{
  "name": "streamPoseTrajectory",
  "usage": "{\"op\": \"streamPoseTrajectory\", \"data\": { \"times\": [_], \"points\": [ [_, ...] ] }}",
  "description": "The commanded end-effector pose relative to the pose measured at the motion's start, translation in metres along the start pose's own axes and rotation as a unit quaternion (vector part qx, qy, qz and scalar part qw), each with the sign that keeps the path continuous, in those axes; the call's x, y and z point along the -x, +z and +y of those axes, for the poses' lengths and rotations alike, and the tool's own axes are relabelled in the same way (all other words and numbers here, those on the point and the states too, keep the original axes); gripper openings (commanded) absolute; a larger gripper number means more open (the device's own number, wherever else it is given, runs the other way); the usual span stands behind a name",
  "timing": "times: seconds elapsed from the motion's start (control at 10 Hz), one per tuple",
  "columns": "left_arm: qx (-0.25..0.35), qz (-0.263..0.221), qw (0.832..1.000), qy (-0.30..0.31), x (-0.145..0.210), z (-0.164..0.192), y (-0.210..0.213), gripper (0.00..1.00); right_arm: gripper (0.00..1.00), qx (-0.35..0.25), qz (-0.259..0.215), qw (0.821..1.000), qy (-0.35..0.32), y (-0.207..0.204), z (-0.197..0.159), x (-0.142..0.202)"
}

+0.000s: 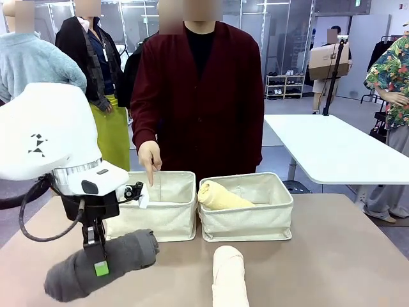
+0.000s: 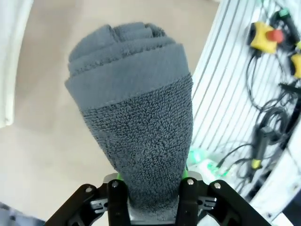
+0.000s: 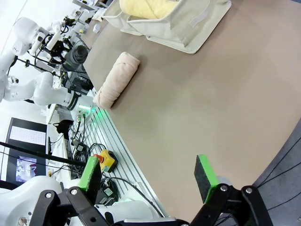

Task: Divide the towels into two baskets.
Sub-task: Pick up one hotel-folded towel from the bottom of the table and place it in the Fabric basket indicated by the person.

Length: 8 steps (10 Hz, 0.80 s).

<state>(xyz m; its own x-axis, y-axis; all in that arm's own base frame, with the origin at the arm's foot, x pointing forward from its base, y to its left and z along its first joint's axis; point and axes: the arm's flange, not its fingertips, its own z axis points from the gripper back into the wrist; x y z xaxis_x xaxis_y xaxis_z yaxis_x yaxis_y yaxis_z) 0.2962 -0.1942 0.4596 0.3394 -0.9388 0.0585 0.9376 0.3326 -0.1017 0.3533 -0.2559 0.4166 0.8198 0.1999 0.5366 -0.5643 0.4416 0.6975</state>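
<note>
A brown table (image 1: pixel 332 256) is seen in an open room, with a person in a dark red cardigan standing at its far side. Two cream baskets are set side by side near the far edge, just apart. The left basket (image 1: pixel 167 220) is pointed into from above by the person's hand (image 1: pixel 150 158), index finger down. A yellow towel (image 1: pixel 220 197) is laid in the right basket (image 1: pixel 259 224), at its left end, its top showing above the rim. A cream towel (image 1: pixel 229 276) is laid on the table in front of the right basket, at the near edge, apart from it.

At the near left, a grey towel (image 1: pixel 118 256) is clamped across its width by the left gripper (image 1: pixel 99 261), a green pad pressed into the terry. The roll is held clear of the table.

The right gripper (image 3: pixel 148 176) is held with its jaws wide apart and nothing between them, above bare table, well apart from the cream towel (image 3: pixel 117 80) and the right basket (image 3: pixel 193 28).
</note>
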Motion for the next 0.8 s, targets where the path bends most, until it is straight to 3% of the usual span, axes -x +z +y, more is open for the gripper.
{"op": "streamPoseTrajectory", "data": {
  "times": [0.0,0.1,0.3,0.4,0.5,0.6,0.7],
  "points": [
    [-0.017,-0.025,0.998,-0.050,0.006,0.007,0.004,0.05,1.00,0.008,0.004,1.000,-0.001,-0.002,0.004,0.003],
    [0.000,0.000,1.000,0.000,0.000,0.000,0.000,0.05,1.00,0.008,0.004,1.000,-0.001,-0.002,0.004,0.003],
    [0.000,0.000,1.000,0.000,0.000,0.000,0.000,0.05,1.00,0.008,0.004,1.000,-0.001,-0.002,0.004,0.003],
    [-0.004,-0.003,1.000,-0.023,0.002,0.004,0.001,0.42,1.00,0.008,0.004,1.000,-0.001,-0.002,0.004,0.003],
    [-0.060,-0.002,0.998,-0.002,0.005,-0.001,-0.002,0.42,1.00,0.008,0.004,1.000,-0.001,-0.002,0.004,0.003],
    [-0.103,-0.001,0.994,-0.036,-0.006,0.004,0.012,0.42,1.00,0.008,0.004,1.000,-0.001,-0.002,0.004,0.003],
    [-0.159,-0.005,0.980,-0.117,-0.027,0.026,0.037,0.42,1.00,0.008,0.004,1.000,-0.001,-0.002,0.004,0.003]
  ]
}}
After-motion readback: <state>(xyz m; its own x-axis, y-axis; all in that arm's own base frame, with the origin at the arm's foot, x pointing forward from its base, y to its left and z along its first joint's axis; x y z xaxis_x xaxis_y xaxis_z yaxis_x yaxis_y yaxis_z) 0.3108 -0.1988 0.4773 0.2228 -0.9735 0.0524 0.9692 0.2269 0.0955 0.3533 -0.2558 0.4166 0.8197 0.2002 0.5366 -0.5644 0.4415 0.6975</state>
